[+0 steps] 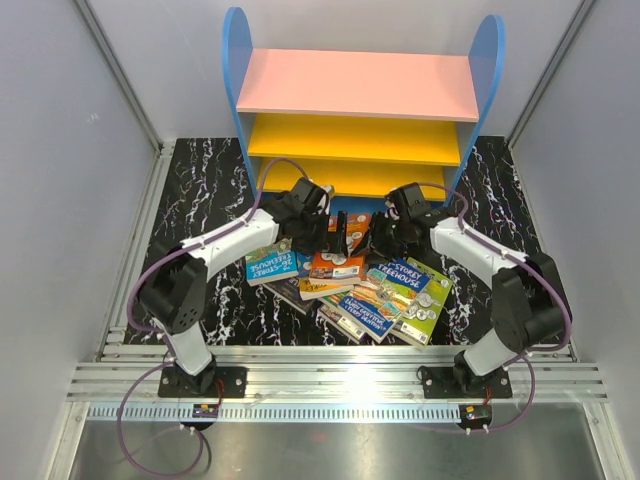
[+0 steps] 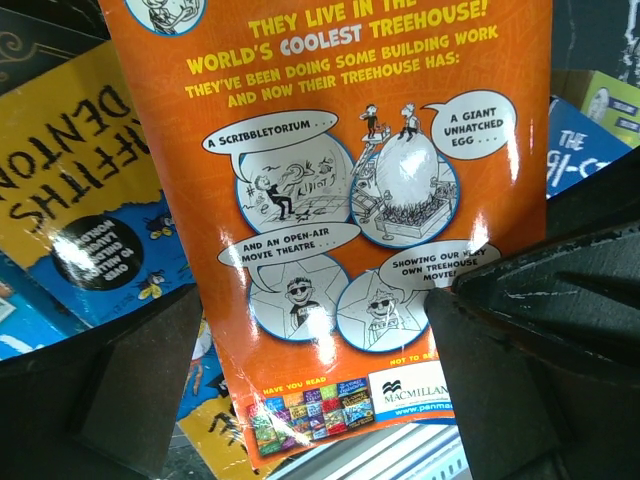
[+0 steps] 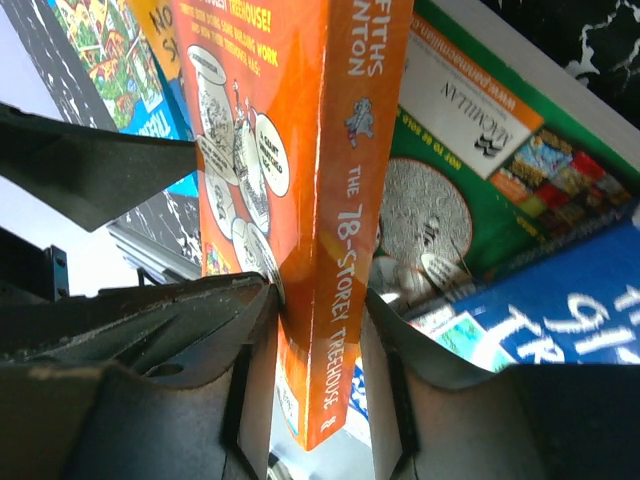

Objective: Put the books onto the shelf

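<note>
Books [image 1: 350, 285] lie heaped on the desk [image 1: 200, 200] in front of the shelf [image 1: 355, 85], whose boards hold none so far. Right end effector [image 3: 320, 300] pinches an orange book [image 3: 300, 120] at its spine; left end effector [image 2: 310, 340] gapes wide, holding nothing.

overhead camera looks down; both wrist cameras closely share orange book [image 2: 340, 200].

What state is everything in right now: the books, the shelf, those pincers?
Orange Treehouse book: back cover up, gripped by the right pincer.
Right pincer: shut on that book.
Left pincer: open, holding nothing.
Other books: lying piled on the table.
Shelf: boards bare.
</note>
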### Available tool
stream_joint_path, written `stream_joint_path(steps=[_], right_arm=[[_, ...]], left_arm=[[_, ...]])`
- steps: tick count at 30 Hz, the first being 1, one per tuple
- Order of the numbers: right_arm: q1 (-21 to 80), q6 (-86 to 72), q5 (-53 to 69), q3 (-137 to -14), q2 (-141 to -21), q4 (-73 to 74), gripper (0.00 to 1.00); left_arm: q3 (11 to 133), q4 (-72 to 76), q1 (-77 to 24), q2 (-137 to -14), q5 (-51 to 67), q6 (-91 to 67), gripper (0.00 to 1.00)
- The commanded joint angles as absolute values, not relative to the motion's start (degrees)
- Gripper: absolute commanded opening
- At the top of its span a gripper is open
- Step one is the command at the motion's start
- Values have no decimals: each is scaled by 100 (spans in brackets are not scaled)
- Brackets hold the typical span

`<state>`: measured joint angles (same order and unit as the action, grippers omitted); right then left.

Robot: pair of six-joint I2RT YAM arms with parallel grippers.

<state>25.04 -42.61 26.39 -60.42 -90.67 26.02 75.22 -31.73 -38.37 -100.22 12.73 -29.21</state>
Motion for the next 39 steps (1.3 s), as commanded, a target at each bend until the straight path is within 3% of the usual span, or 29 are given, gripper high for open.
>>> stream_joint_path(steps=[1,5,13,20,24,28,32,39], right_arm=[[2601,-4069,3032,-6336,-8552,2503,0],[2593,-3999,2945,-6836,-8069,3101,0],[2593,-3727,2962,-9243,-7594,4428,0],[2593,-3533,2831,-12386,-8470,5220,0],[2514,-3506,2680,-13569,-9166,5528,0],[2470,-3980,3277,-13177,-9352,4943,0],[2461,-4639,3595,-10696,-8319,3658,0],[2058,-5782,3612,-8676,-7357,2357,0]], left_arm=[[7717,-2653,-4219,-9643,2207,-3234,99],[8129,-3619,-4228,-9072,955,-2928,99],[8420,-5035,-4201,-7481,-1280,-2812,99],[8358,-5449,-4192,-6461,-1644,-3023,99],[8332,-5379,-4201,-6267,-1696,-3076,99],[8350,-5379,-4201,-6276,-1644,-3181,99],[8061,-5256,-4201,-6039,-1591,-3296,99],[7541,-5036,-4201,-5713,-1433,-3358,99]])
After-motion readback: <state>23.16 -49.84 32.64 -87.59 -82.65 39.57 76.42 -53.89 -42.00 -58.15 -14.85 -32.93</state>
